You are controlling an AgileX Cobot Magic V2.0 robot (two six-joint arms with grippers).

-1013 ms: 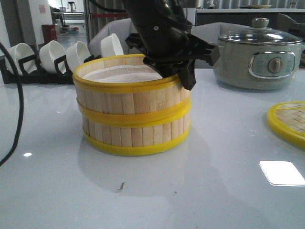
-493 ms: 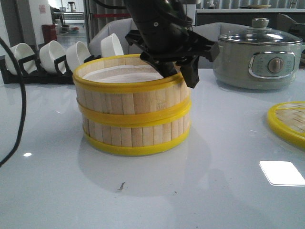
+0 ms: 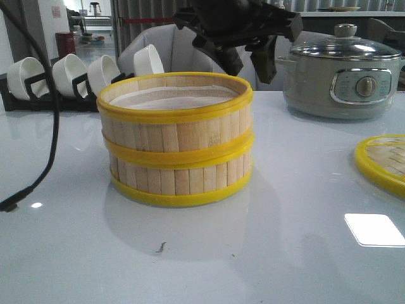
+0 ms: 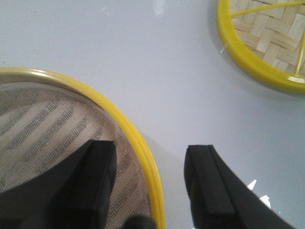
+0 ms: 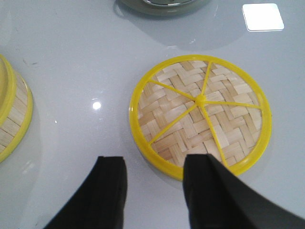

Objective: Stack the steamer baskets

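Two steamer baskets stand stacked at the middle of the table, the upper basket squarely on the lower basket. My left gripper hangs open above the upper basket's right rim, clear of it. In the left wrist view the left gripper straddles the yellow rim from above, one finger over the pale liner, the other outside. My right gripper is open and empty above the table, beside the flat woven lid. The stacked baskets show at that view's edge.
The woven lid lies at the table's right edge. A grey-green electric pot with a glass lid stands at the back right. White cups in a black rack line the back left. A black cable hangs at the left.
My left gripper has lifted up off the upper basket's right rim, opening wider. The black cable at the left has swung inward. The stacked baskets have not moved.
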